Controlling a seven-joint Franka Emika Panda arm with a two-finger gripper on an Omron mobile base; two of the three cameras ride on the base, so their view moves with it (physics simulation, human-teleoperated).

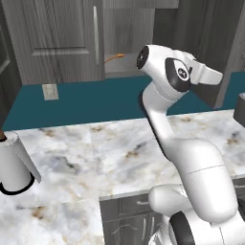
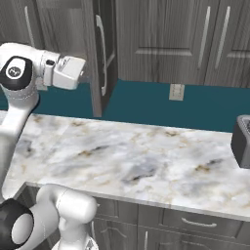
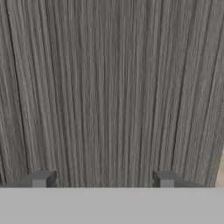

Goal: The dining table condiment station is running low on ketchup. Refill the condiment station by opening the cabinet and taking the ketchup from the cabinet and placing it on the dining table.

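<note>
I have the gripper (image 3: 103, 179) up outside the cabinet (image 1: 57, 38), nose-on to wood grain at very close range; its fingertips (image 3: 41, 178) stand well apart with nothing between them. Cabinet door (image 2: 100, 58) is swung out edge-on over the marble counter (image 2: 146, 161), which is why the arm can reach past it. Can't see the ketchup from here: no red bottle in any feed, so I can't say where on the shelf it sits. Just an orange sliver (image 1: 115, 57) showing in the cabinet opening; can't tell what it is. My read: hand is too close to the wood to be lined up on anything; needs re-aiming before any grasp
</note>
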